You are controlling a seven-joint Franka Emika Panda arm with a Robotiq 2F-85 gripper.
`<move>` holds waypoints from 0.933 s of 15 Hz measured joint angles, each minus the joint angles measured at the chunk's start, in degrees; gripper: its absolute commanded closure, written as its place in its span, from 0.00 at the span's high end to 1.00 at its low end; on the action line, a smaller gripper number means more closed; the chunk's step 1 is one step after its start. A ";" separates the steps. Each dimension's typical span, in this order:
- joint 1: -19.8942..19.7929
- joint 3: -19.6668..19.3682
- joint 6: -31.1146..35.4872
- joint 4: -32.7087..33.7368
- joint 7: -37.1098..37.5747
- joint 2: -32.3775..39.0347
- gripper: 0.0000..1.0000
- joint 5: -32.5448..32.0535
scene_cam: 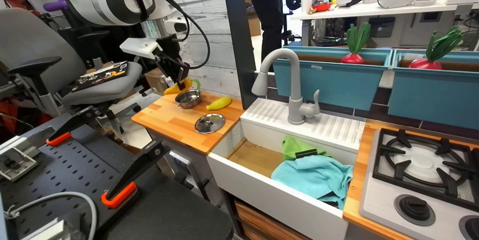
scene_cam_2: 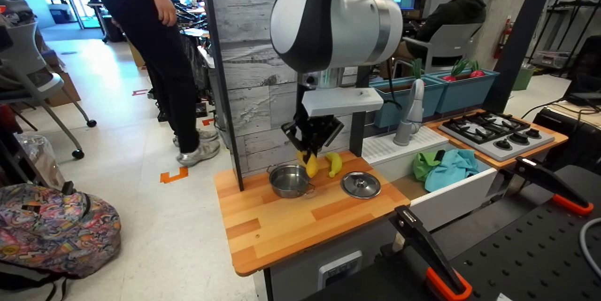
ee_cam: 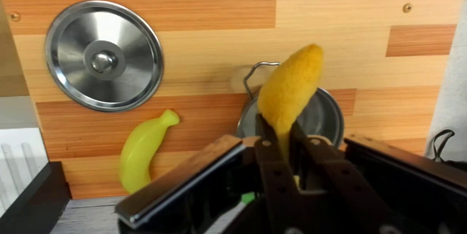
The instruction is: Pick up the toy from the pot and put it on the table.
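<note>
On my tool [ee_cam: 280, 131] I see black, on the toy [ee_cam: 290, 84] golden yellow with a green end. My cameras give me a surface [scene_cam_2: 286, 226] patched in honey and orange-brown strips, a lime-yellow banana [ee_cam: 140, 157], a silvery pot [scene_cam_2: 288, 188] and lid [ee_cam: 104, 56], a white sink [scene_cam: 277, 204], a turquoise cloth [scene_cam: 314, 174], teal planters [scene_cam: 325, 81], and a backpack [scene_cam_2: 70, 235] with a multicoloured print.

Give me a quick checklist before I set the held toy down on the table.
1. Fingers closed on the toy: ok.
2. Toy out of the pot: ok.
3. Toy well aside of the pot, over the table: not ok; in the wrist view it overlaps the pot.
4. Height of toy above pot: low; its lower end is near rim height.
5. Lid lying apart from the pot: ok.
6. Banana lying apart from pot and lid: ok.
</note>
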 measured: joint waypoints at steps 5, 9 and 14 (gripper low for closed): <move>-5.52 0.38 0.74 -2.11 -1.18 -1.41 0.03 1.52; -8.39 0.35 0.76 -1.86 -1.21 -0.02 0.03 1.92; -8.04 0.30 0.75 -0.45 -1.21 3.25 0.03 1.78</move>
